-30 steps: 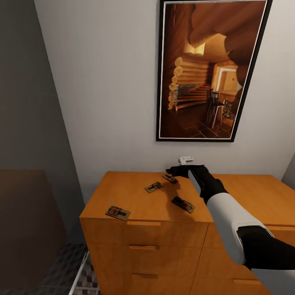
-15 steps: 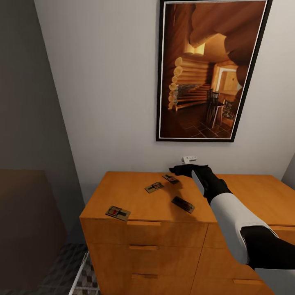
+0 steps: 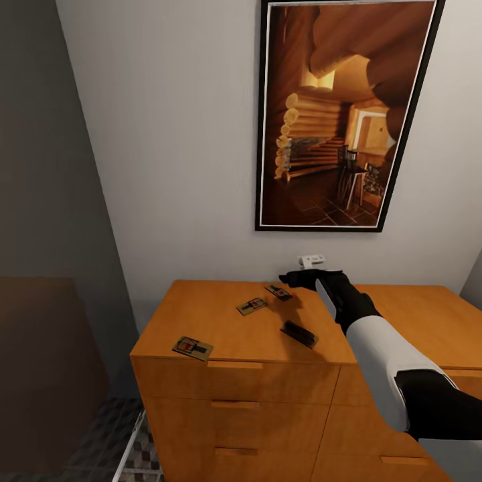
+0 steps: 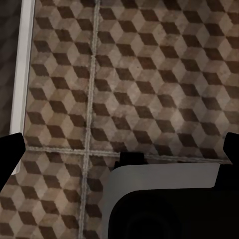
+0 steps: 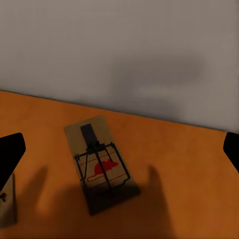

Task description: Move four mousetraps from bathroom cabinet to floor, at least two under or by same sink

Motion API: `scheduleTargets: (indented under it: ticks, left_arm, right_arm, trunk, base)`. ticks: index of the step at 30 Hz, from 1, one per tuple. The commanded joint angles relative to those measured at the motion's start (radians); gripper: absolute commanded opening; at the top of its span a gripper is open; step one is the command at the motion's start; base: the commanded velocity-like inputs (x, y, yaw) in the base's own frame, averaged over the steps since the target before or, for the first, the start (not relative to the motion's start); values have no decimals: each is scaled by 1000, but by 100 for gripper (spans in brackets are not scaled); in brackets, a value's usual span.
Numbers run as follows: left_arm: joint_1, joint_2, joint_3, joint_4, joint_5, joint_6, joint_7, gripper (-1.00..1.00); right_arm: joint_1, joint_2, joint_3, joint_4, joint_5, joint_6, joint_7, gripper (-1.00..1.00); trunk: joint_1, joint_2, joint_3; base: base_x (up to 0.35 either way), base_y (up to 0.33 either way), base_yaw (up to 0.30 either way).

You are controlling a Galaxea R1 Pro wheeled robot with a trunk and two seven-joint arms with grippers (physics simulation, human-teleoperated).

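Far left of the head view: patterned bathroom floor [image 3: 134,455] down beside the cabinet [image 3: 221,402], same cube tiles under the left gripper [image 4: 122,149], spread wide, nothing between the tips, just hanging idle over the floor. Probably parked there to keep clear while the other arm works.

Moving right along the orange top: front-left mousetrap [image 3: 193,347] near the front edge, long axis running roughly along that edge. Next, middle mousetrap [image 3: 252,306], angled up toward the wall. Then the back mousetrap [image 3: 278,292] close to the wall, long axis slanting down to the right, just beside the right gripper [image 3: 294,277]. In the wrist view, same back trap [image 5: 99,164] lying flat between the open fingertips, red mark toward the camera, dark bar end toward the wall. Looks lined up for a grab, not yet closed. Fourth mousetrap [image 3: 298,334] in the arm's shadow, slanted too. White piece at the hand is part of the right arm.
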Motion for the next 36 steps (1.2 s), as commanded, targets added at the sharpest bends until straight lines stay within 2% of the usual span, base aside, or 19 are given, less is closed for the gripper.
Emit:
scheduleTargets:
  ticks: [1,21,36]
  left_arm:
    - [1,0,2,-2,0,-1,0,100]
    - [1,-1,2,-2,0,-1,0,100]
    - [1,-1,2,-2,0,-1,0,100]
  right_arm:
    - [0,0,1,1,4,5,3,100]
    - [0,2,1,32,2,5,4,100]
    - [0,2,-1,41,4,5,51,100]
  trunk:
    - [0,-1,-1]
    - [0,-1,-1]
    - [0,-1,-1]
  base:
    - [0,0,0]
    - [0,0,0]
    - [0,0,0]
